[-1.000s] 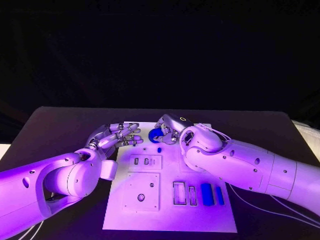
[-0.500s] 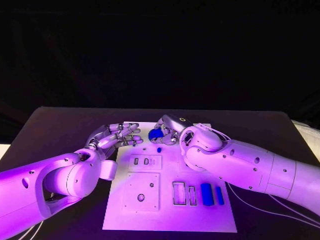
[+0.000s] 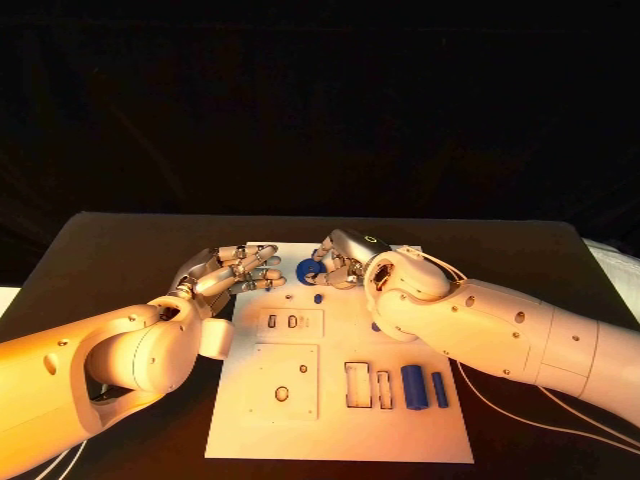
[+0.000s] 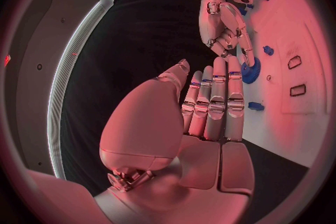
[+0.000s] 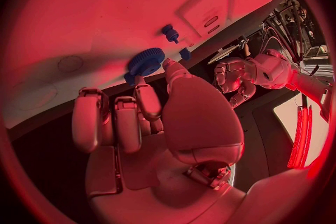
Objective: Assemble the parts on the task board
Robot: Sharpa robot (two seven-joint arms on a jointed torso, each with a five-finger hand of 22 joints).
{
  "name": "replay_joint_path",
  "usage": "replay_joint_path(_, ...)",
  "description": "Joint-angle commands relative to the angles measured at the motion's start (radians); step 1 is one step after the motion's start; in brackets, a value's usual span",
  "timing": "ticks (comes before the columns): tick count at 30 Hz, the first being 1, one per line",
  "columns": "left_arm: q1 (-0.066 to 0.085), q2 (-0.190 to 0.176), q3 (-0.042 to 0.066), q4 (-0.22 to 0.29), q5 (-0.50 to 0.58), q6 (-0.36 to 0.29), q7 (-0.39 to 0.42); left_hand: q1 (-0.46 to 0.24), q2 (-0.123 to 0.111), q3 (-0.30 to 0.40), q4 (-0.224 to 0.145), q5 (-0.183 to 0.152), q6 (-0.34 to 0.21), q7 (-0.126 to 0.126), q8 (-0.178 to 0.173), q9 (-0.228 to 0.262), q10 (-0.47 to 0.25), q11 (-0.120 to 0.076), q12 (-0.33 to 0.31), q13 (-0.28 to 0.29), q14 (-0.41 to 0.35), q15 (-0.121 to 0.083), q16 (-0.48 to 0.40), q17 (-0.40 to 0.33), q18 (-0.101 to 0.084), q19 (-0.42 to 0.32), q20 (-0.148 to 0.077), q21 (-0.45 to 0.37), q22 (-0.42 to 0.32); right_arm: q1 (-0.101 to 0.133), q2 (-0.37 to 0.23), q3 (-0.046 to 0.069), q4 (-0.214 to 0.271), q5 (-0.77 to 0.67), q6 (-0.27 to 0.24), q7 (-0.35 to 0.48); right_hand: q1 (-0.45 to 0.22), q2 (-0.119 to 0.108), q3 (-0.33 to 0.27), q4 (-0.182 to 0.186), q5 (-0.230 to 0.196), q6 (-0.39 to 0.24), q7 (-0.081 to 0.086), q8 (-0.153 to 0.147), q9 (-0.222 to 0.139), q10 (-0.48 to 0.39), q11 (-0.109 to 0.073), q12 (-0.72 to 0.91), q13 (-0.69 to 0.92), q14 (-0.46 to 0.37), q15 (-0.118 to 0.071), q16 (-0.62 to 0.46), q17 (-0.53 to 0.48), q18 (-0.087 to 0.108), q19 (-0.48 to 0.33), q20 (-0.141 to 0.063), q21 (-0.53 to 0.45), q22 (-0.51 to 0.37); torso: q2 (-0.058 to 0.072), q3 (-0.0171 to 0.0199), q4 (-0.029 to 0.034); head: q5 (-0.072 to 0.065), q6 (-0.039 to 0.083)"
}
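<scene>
The white task board [image 3: 342,425] lies in the middle of the table. My right hand [image 3: 343,262] reaches over its far end and pinches a blue gear [image 3: 307,270] between thumb and a finger; the right wrist view shows the gear [image 5: 145,61] at the fingertips [image 5: 148,102], by the board's edge. My left hand [image 3: 239,270] hovers just left of the gear, fingers [image 4: 213,106] stretched out straight and holding nothing. In the left wrist view the right hand [image 4: 224,25] comes down onto the gear [image 4: 251,70].
Two long blue parts [image 3: 414,386] [image 3: 440,389] lie at the board's near right beside rectangular slots [image 3: 359,385]. Small blue pieces [image 3: 317,298] [image 3: 376,326] sit mid-board, and a blue peg [image 5: 170,33] stands near the gear. Dark table [image 3: 133,250] surrounds the board.
The gear has shifted a little in the right hand's fingers. Both arms stay almost where they were.
</scene>
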Motion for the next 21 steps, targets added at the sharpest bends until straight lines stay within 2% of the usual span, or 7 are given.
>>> replay_joint_path(1,0.001,0.001,0.001,0.001,0.003,0.015,0.007,0.004,0.003,0.003,-0.004,-0.002,-0.004,-0.001,-0.004,0.001,-0.006,-0.002,-0.005,-0.001,-0.004,-0.003,-0.005,0.001,0.001,0.006,0.001,-0.004,-0.001,-0.004,-0.006,-0.001,0.006,-0.009,-0.053,0.016,0.014,0.000,0.001,0.000,0.009,-0.002,-0.006,-0.004,-0.002,0.004,-0.004,0.009,0.003,0.077,0.000,0.007,0.123,-0.011,0.007,-0.002,0.006,0.006,0.000,-0.0004,0.0003,-0.001,0.000)
replay_joint_path(5,0.001,0.000,0.001,0.000,0.003,0.015,0.007,0.003,0.003,0.003,-0.005,-0.002,-0.004,0.000,-0.004,0.001,-0.007,-0.002,-0.006,-0.001,-0.004,-0.003,-0.005,0.002,0.001,0.006,0.001,-0.005,-0.001,-0.020,-0.037,0.003,0.046,-0.001,-0.125,0.095,0.027,-0.003,0.002,-0.006,0.010,-0.001,-0.006,-0.004,-0.002,0.007,-0.004,0.016,0.009,0.078,0.000,0.009,0.129,-0.012,0.012,-0.002,0.011,0.015,0.000,0.0008,-0.0017,-0.002,0.001)
replay_joint_path(10,0.001,-0.003,0.001,-0.003,0.003,0.015,0.007,0.003,0.003,0.003,-0.005,-0.002,-0.004,0.000,-0.004,0.001,-0.007,-0.002,-0.006,-0.001,-0.004,-0.003,-0.005,0.002,0.001,0.006,0.001,-0.005,-0.001,-0.043,-0.117,0.031,0.120,0.097,-0.155,0.269,0.060,0.006,0.013,-0.025,-0.014,-0.002,-0.005,-0.006,-0.003,0.009,-0.004,0.023,0.016,0.079,0.000,0.011,0.133,-0.013,0.013,-0.002,0.013,0.019,-0.001,0.0023,-0.0029,-0.003,0.002)
replay_joint_path(13,0.001,-0.006,0.001,-0.003,0.004,0.015,0.008,0.003,0.003,0.003,-0.005,-0.002,-0.004,0.000,-0.004,0.001,-0.007,-0.002,-0.006,-0.001,-0.004,-0.003,-0.005,0.002,0.001,0.006,0.001,-0.005,-0.001,-0.049,-0.188,0.049,0.159,0.187,-0.147,0.342,0.077,0.007,0.018,-0.037,-0.020,-0.003,-0.005,-0.007,-0.004,0.003,-0.003,0.015,0.011,0.078,0.000,0.011,0.132,-0.013,0.011,-0.002,0.011,0.017,-0.003,0.0052,-0.0107,-0.002,0.005)
replay_joint_path(16,0.001,-0.007,0.001,-0.004,0.005,0.017,0.008,0.003,0.003,0.004,-0.005,-0.002,-0.005,0.000,-0.005,0.001,-0.007,-0.002,-0.006,-0.001,-0.004,-0.003,-0.005,0.002,0.001,0.006,0.001,-0.005,-0.001,-0.051,-0.270,0.060,0.178,0.288,-0.119,0.395,0.101,0.005,0.024,-0.057,-0.020,-0.002,-0.004,-0.006,-0.004,-0.004,-0.004,0.002,0.003,0.077,0.000,0.008,0.128,-0.012,0.008,-0.002,0.009,0.013,-0.006,0.0078,-0.0198,-0.002,0.005)
replay_joint_path(19,0.001,-0.006,0.001,-0.005,0.005,0.018,0.008,0.003,0.003,0.004,-0.005,-0.002,-0.005,0.000,-0.005,0.001,-0.007,-0.002,-0.006,-0.001,-0.004,-0.003,-0.005,0.002,0.001,0.006,0.001,-0.005,-0.001,-0.052,-0.333,0.065,0.171,0.362,-0.086,0.450,0.123,-0.002,0.027,-0.077,-0.028,-0.003,-0.004,-0.007,-0.004,-0.012,-0.003,-0.012,-0.007,0.076,0.000,0.007,0.127,-0.010,0.004,-0.002,0.005,0.005,-0.008,0.0114,-0.0295,-0.001,0.007)
replay_joint_path(21,0.001,-0.004,0.001,-0.007,0.006,0.020,0.009,0.003,0.003,0.004,-0.005,-0.002,-0.005,0.000,-0.005,0.001,-0.007,-0.002,-0.006,-0.001,-0.004,-0.003,-0.005,0.002,0.001,0.006,0.001,-0.005,-0.001,-0.054,-0.368,0.067,0.162,0.401,-0.071,0.482,0.139,-0.006,0.027,-0.091,-0.072,-0.019,0.000,-0.010,-0.007,-0.025,0.000,-0.033,-0.022,0.078,0.003,0.011,0.138,-0.009,0.000,0.000,0.001,-0.001,-0.007,0.0139,-0.0327,-0.002,0.010)
